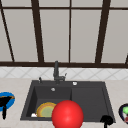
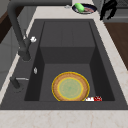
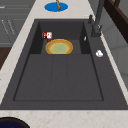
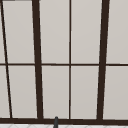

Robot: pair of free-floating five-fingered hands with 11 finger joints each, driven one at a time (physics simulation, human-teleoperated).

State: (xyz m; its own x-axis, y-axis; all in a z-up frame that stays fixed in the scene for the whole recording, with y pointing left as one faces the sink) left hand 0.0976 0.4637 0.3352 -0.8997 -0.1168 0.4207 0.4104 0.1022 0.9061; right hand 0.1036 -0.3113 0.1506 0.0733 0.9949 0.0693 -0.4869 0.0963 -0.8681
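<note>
My left hand hovers at the far left, in front of a blue plate, fingers loose and holding nothing. The right hand hangs at the sink's front right corner, next to a dark bowl; the left side view shows this hand with relaxed fingers beside the bowl, which holds a green piece. A yellow-and-orange plate lies flat in the deep left basin. A big red ball floats close to the front camera, covering part of the plate.
The black sink has a shallow right half and a dark faucet at the back. A small red-and-white object lies beside the plate. A brown item stands on the blue plate. Behind is a window.
</note>
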